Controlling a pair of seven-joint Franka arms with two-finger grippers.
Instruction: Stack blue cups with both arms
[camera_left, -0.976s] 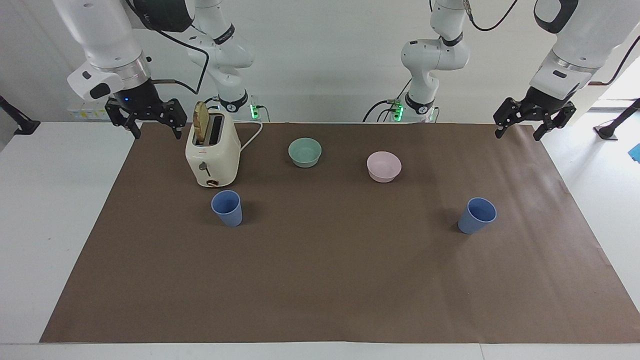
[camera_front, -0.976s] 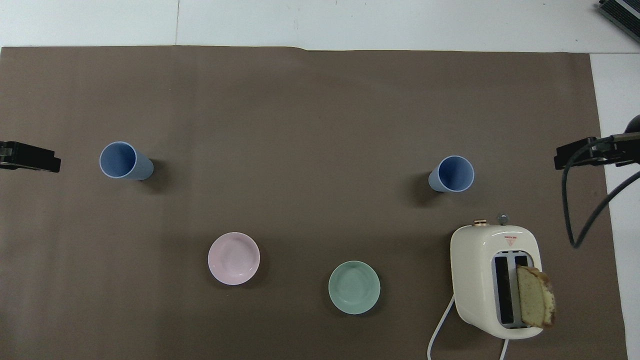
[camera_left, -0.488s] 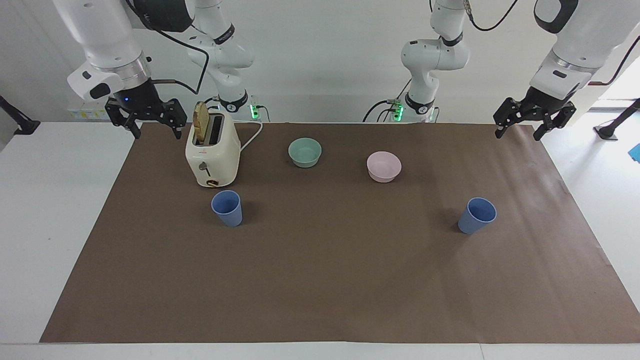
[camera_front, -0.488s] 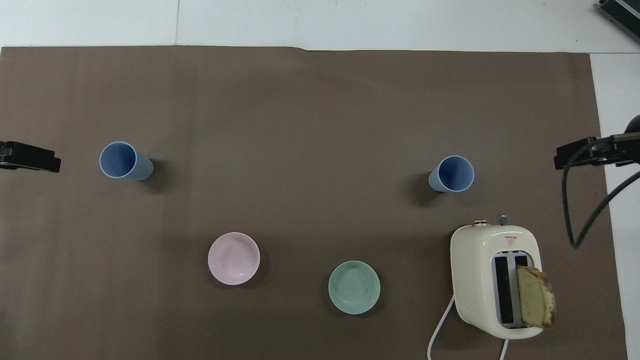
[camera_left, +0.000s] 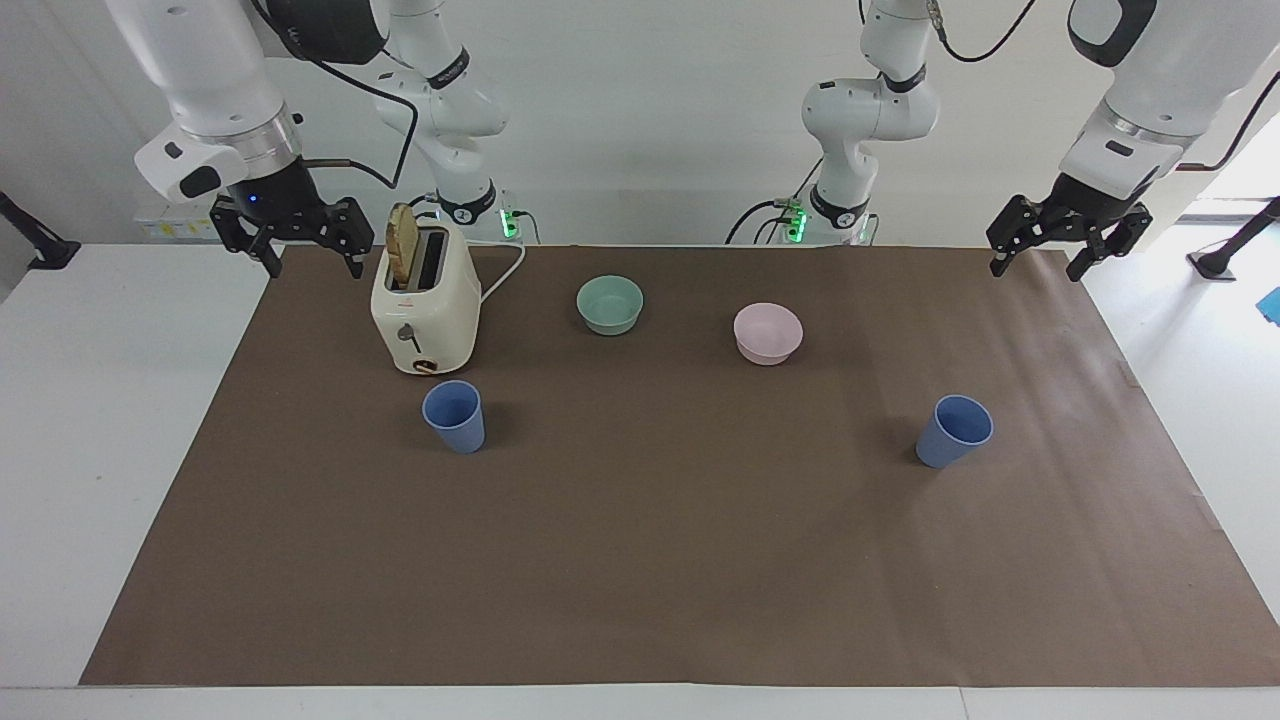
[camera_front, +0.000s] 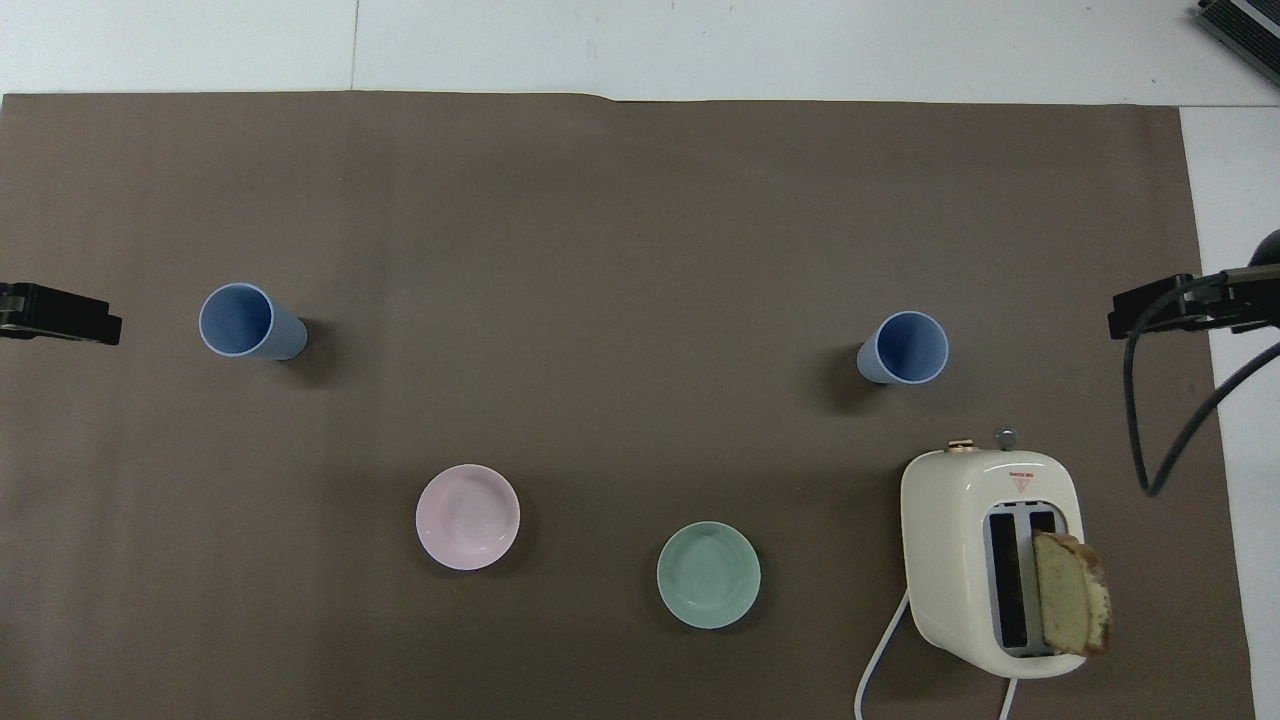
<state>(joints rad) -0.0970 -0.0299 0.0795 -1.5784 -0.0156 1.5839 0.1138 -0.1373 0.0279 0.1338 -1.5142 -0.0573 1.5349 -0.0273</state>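
Note:
Two blue cups stand upright on the brown mat, far apart. One cup is toward the right arm's end, just farther from the robots than the toaster. The other cup stands toward the left arm's end. My right gripper hangs open and empty over the mat's side edge beyond the toaster. My left gripper hangs open and empty over the mat's side edge at the left arm's end. Both arms wait, well apart from the cups. In the overhead view only the grippers' tips show at the frame's edges.
A cream toaster with a bread slice sticking up stands near the right gripper, its cord trailing toward the robots. A mint-green bowl and a pale pink bowl sit between the cups, nearer to the robots.

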